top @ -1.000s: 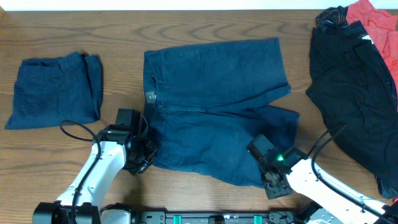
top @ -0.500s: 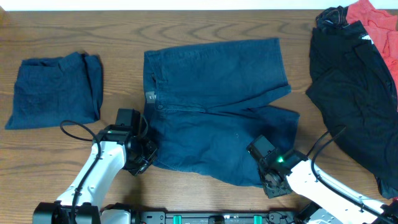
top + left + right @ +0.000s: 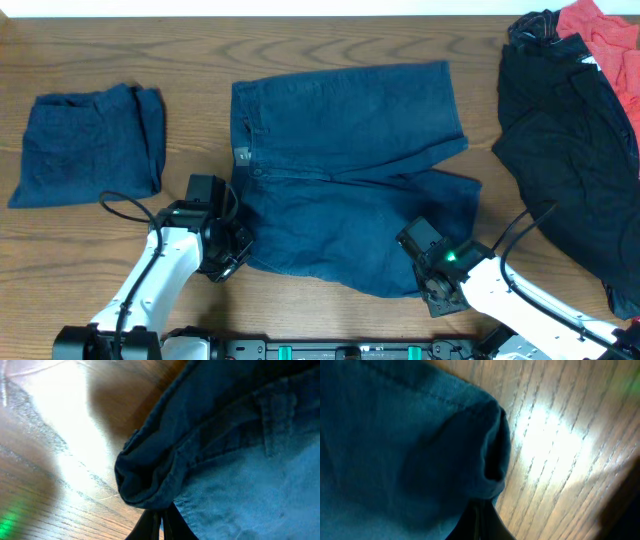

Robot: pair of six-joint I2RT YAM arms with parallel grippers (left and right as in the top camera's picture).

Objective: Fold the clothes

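Dark navy shorts (image 3: 340,170) lie spread flat mid-table, waistband and pale label (image 3: 241,155) to the left, legs to the right. My left gripper (image 3: 236,252) is at the near waistband corner. In the left wrist view that corner of the shorts (image 3: 150,480) bunches just above the left gripper (image 3: 160,522), which is shut on it. My right gripper (image 3: 430,290) is at the near leg's hem corner. The right wrist view has the hem of the shorts (image 3: 490,460) curled above the right gripper (image 3: 479,520), shut on it. A second navy garment (image 3: 88,145) lies folded at the far left.
A black garment (image 3: 570,150) is heaped along the right side of the wooden table (image 3: 120,50), with a red cloth (image 3: 600,30) at the back right corner. Both arms reach in from the near edge.
The right gripper's jaws have closed on the hem corner. Both arms and the shorts stay where they were.
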